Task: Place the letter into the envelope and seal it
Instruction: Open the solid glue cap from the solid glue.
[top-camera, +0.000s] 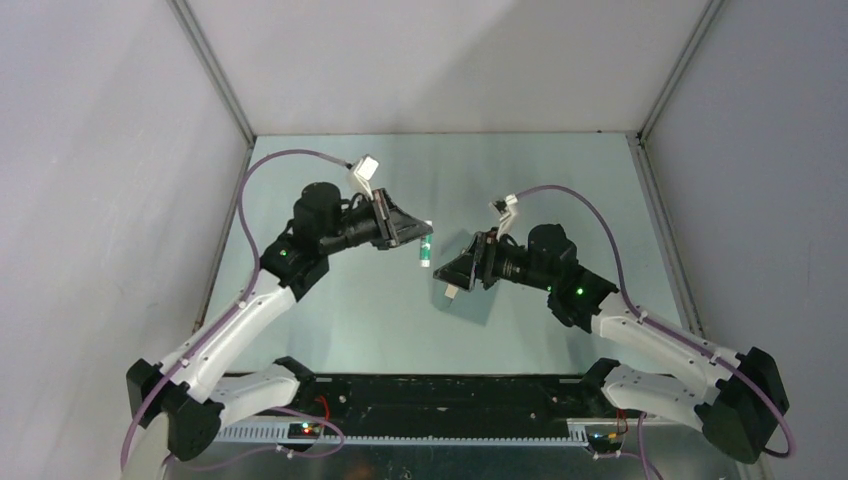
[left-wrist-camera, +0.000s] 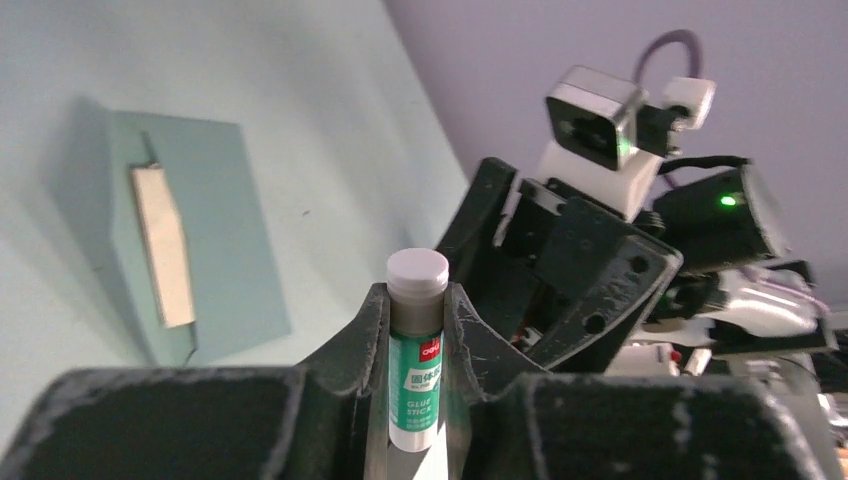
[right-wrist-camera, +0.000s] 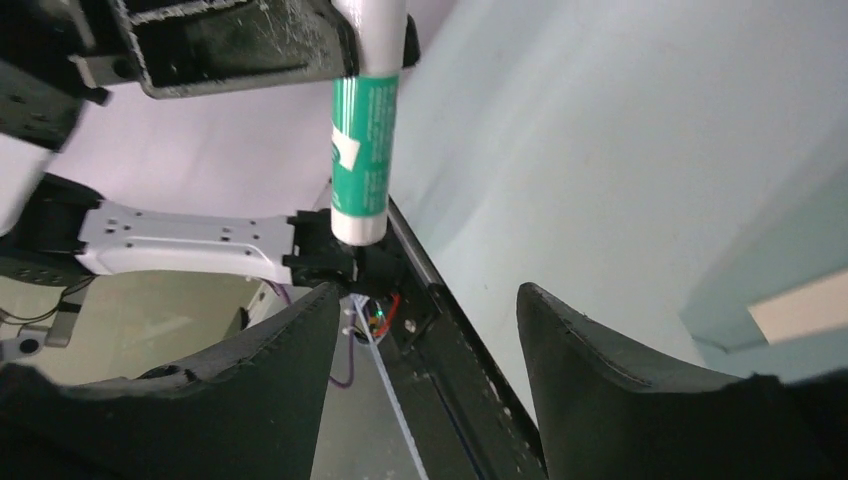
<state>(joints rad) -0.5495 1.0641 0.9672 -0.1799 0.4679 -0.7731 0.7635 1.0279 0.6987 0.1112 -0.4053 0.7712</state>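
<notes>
Above mid-desk (top-camera: 350, 320), in the left claw (top-camera: 415, 235): glue stick (top-camera: 426, 250). At 4 o'clock of it, just beside, apart: right claw (top-camera: 455, 272). Beneath that claw, flat on the desk: envelope (left-wrist-camera: 225, 230), with letter (left-wrist-camera: 165, 250) partly showing on it.

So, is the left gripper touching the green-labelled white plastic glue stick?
Touching. Left wrist view: the left gripper clamps the glue stick from both sides.

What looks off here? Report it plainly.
The letter pokes out of the envelope as a tan strip, seemingly not fully tucked in, while the left claw grips the glue stick. Nothing else stands out.
</notes>
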